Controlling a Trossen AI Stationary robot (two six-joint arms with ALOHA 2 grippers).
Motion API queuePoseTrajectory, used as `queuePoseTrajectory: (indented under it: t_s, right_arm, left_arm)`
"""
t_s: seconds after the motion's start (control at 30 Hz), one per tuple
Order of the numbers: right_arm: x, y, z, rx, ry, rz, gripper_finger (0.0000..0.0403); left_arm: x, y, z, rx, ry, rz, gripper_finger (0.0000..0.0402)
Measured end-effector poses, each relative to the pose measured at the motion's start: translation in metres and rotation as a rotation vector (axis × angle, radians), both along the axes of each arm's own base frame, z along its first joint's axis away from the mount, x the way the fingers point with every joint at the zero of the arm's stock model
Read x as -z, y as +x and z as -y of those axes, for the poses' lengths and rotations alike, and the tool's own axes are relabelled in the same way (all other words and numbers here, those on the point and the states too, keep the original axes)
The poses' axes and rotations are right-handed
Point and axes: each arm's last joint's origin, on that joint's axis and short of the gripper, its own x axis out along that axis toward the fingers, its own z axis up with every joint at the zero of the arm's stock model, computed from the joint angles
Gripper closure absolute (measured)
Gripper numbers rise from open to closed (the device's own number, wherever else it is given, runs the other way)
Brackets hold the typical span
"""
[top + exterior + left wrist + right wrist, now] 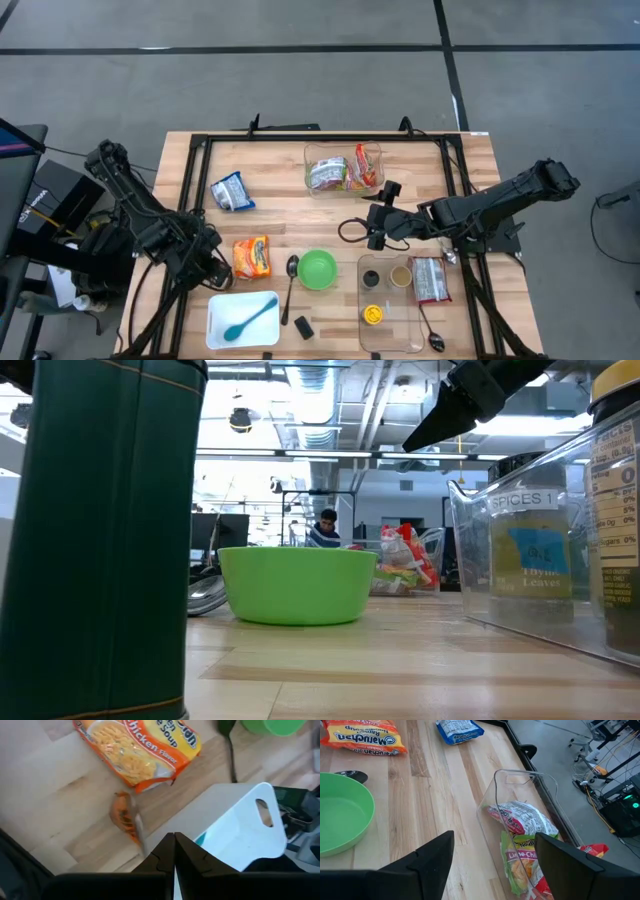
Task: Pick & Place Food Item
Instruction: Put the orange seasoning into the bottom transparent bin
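Observation:
An orange chicken noodle packet (252,257) (140,745) lies flat on the table left of the green bowl (318,269). My left gripper (213,268) (174,842) is shut just left of the packet, over the far edge of the white board (235,825), with nothing between its fingers. My right gripper (372,228) (492,855) hangs open above the table's middle, between the bowl and a clear tub (345,170) (520,835) holding noodle packs. A blue packet (232,191) lies at the far left.
A blue spoon (250,318) lies on the white board. A metal spoon (291,272) lies beside the bowl. A clear spice bin (390,300) and a silver packet (430,280) stand at the near right. A small orange scrap (125,817) lies by the board.

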Motion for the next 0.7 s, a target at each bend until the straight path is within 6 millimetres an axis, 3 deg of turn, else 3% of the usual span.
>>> queuePoseTrajectory:
  t_s: [0.7]
  right_arm:
    - [0.0028,0.0015,-0.0004,0.001,-0.002,-0.011,0.0133]
  left_arm:
    - [-0.0011,-0.0010,0.0017,0.002,-0.064,-0.035,0.0401]
